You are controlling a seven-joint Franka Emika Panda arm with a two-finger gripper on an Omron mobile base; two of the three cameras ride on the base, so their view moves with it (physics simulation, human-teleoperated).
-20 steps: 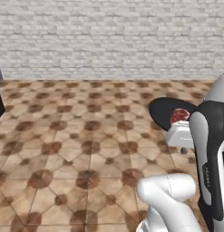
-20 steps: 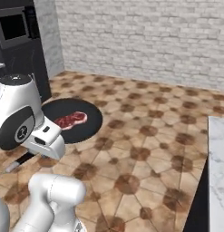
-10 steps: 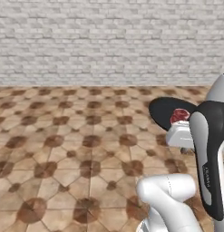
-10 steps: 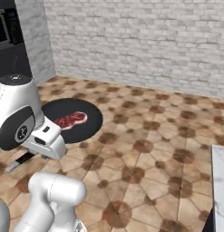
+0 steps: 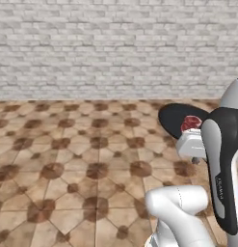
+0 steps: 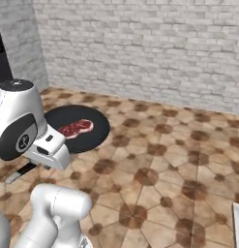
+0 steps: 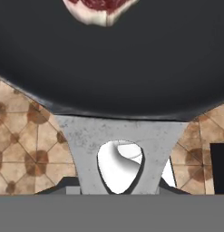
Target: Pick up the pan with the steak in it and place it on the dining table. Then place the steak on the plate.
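Pan's in the air!
Your pincer is pinching the handle; the pan rides level above the tiled floor, steak lying inside it.

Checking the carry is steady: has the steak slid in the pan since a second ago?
No. The steak lies where it was, near the middle of the pan.

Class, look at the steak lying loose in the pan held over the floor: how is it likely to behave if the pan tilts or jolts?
The steak lies flat and unsecured on the smooth black pan, so it would probably slide on a tilt. Being thin and flat, it seems unlikely to roll. It looks small beside the pan, so it is probably light and easily jolted.
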